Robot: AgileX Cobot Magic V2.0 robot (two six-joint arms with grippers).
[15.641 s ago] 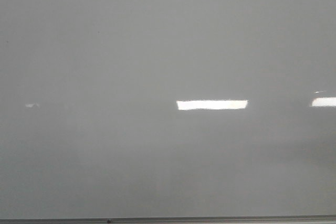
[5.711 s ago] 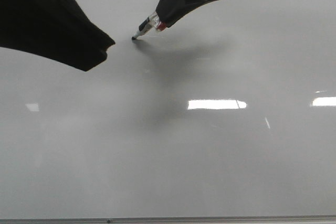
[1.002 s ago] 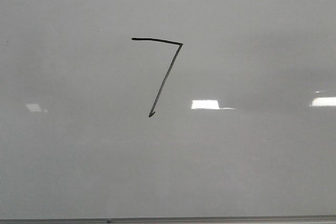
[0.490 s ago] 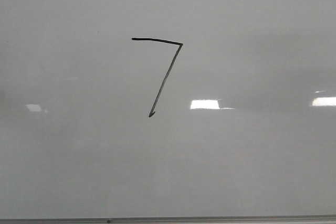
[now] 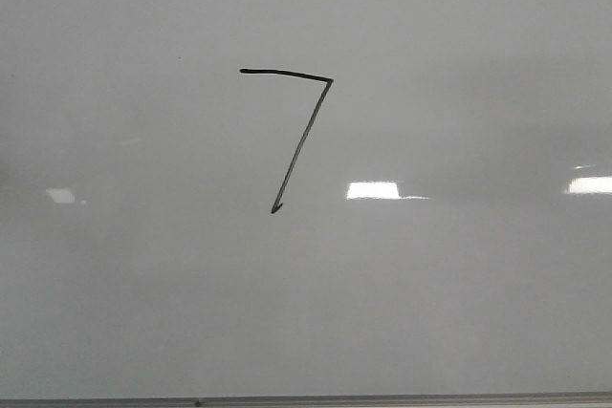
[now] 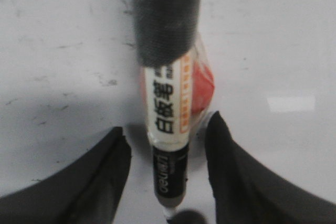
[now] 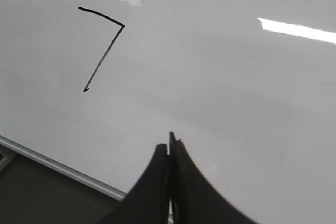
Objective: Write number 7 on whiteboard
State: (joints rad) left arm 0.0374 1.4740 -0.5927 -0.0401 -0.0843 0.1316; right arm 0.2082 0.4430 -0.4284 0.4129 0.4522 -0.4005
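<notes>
Where glare falls, glossy whiteboard [image 5: 459, 312], number 7 [image 5: 298, 140]

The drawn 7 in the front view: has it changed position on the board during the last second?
No. The 7 keeps the same place on the whiteboard, equally far above its bottom edge.
</notes>
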